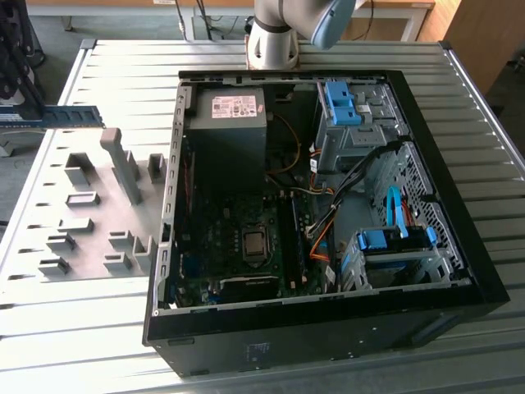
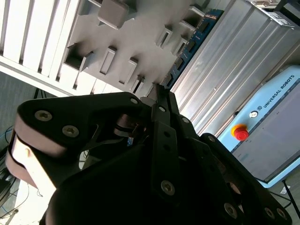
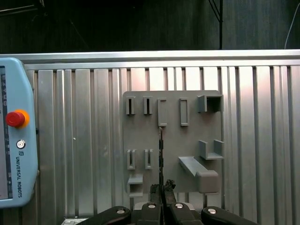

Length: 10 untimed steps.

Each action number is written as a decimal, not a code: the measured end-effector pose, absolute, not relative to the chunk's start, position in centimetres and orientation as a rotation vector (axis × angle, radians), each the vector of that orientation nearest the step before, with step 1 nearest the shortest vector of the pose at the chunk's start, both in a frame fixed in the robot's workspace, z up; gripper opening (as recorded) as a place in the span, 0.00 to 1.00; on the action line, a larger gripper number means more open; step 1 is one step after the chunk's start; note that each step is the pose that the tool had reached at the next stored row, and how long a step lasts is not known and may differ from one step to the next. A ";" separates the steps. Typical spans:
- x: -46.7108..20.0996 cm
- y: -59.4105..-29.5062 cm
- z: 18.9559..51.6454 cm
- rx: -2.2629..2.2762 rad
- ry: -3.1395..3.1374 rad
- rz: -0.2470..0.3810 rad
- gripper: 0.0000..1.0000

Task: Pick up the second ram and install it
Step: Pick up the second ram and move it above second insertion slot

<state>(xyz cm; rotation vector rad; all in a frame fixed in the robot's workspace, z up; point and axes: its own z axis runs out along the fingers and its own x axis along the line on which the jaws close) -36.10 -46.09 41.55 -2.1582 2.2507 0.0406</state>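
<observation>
The tool (image 3: 162,186) is clenching the second ram (image 3: 161,150), gripping the middle of the thin blue stick between its fingers. The stick is hanging in the air over a grey slotted holder plate (image 3: 140,136), which is lying on the ribbed metal counter (image 3: 84,140). An open computer case (image 1: 328,328) is lying just beside the plate, on the exterior view's right, showing its motherboard (image 1: 238,238).
</observation>
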 end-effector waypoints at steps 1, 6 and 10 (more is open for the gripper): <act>-36.0 -46.1 41.5 -2.158 2.251 0.041 0.13; -35.8 -46.1 41.5 -2.158 2.251 0.041 0.13; -35.5 -46.1 41.5 -2.158 2.251 0.041 0.13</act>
